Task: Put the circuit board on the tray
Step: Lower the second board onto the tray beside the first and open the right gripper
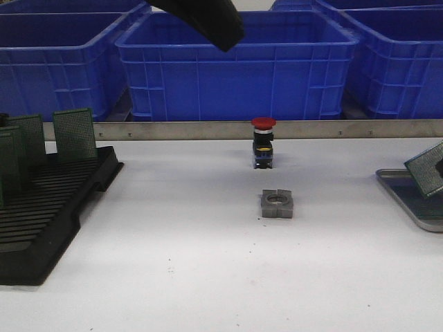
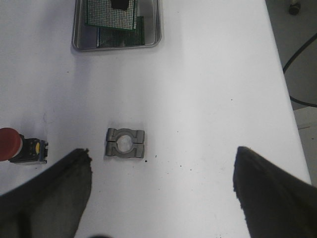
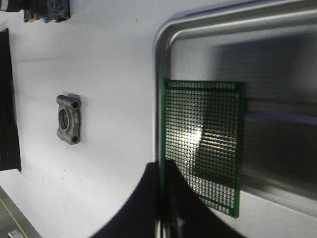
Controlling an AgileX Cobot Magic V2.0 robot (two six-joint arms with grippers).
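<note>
My right gripper (image 3: 161, 168) is shut on the edge of a green perforated circuit board (image 3: 208, 129). It holds the board tilted, just over the silver tray (image 3: 277, 74). In the front view the board (image 1: 426, 169) hangs at the far right over the tray (image 1: 408, 200). From the left wrist view, the held board (image 2: 111, 12) covers another green board (image 2: 121, 35) lying flat on the tray (image 2: 154, 29). My left gripper (image 2: 162, 152) is open and empty, high above the table's middle.
A black slotted rack (image 1: 48, 207) at the left holds upright green boards (image 1: 73, 135). A red push button (image 1: 263, 142) and a grey metal block (image 1: 277, 204) stand mid-table. Blue crates (image 1: 235, 66) line the back behind a metal rail (image 1: 208, 130).
</note>
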